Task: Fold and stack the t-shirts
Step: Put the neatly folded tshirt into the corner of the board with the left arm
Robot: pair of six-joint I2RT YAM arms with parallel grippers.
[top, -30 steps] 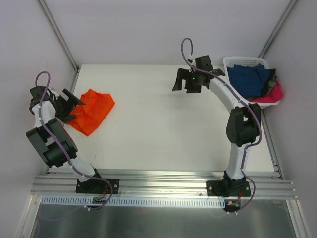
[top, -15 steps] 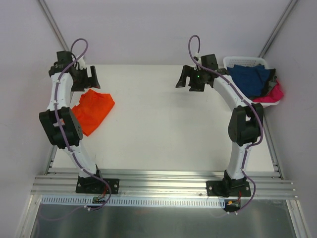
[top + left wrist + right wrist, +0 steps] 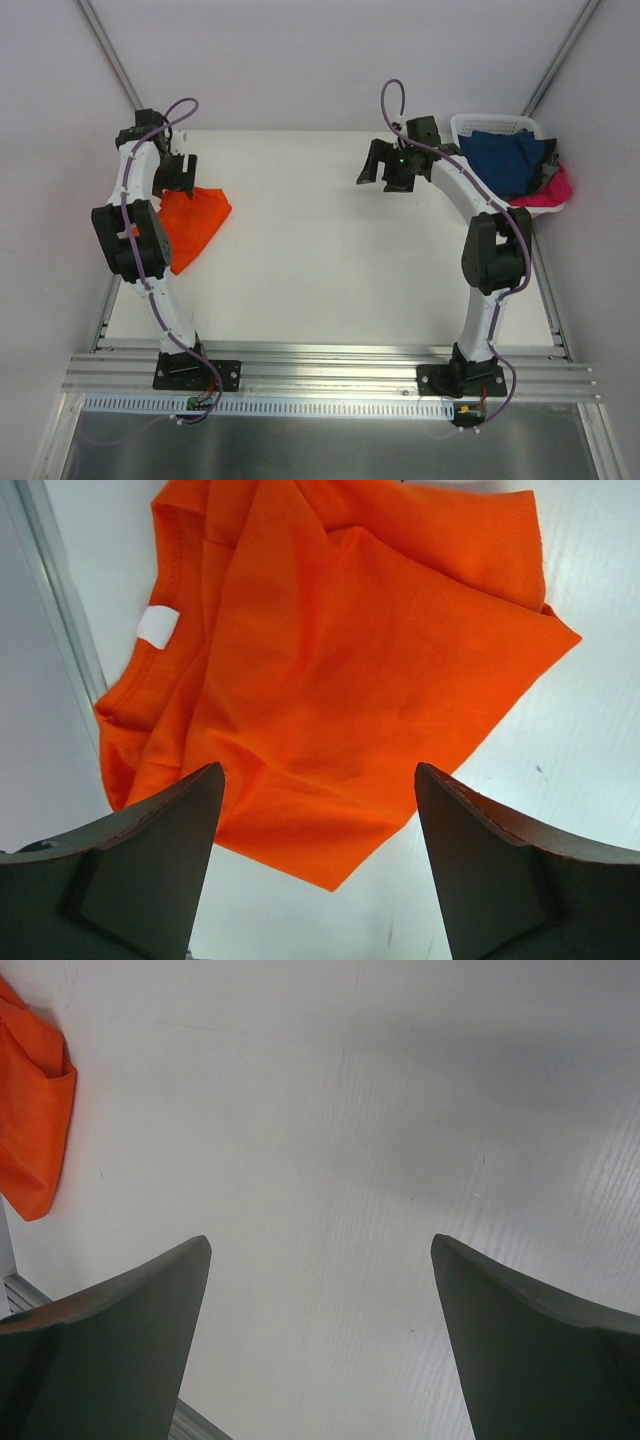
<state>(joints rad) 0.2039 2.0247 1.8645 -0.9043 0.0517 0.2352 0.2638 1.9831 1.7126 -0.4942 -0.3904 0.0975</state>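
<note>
The limp, light orange shirt (image 3: 330, 650) probably wanted pinching at a corner; the left gripper (image 3: 317, 778) hung above, jaws apart.

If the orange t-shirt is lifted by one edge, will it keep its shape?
Probably not: the orange t-shirt lies in soft creased folds, so it should droop. It looks thin, so likely light, and unlikely to roll.

Open desk (image 3: 320, 260) in the middle; orange shirt (image 3: 195, 225) left, basket (image 3: 490, 119) far right.
My right fingers (image 3: 120, 1350), spread, hang over bare desk; my left fingers (image 3: 140, 870), spread, hang over the shirt by the left wall (image 3: 50, 200).
</note>
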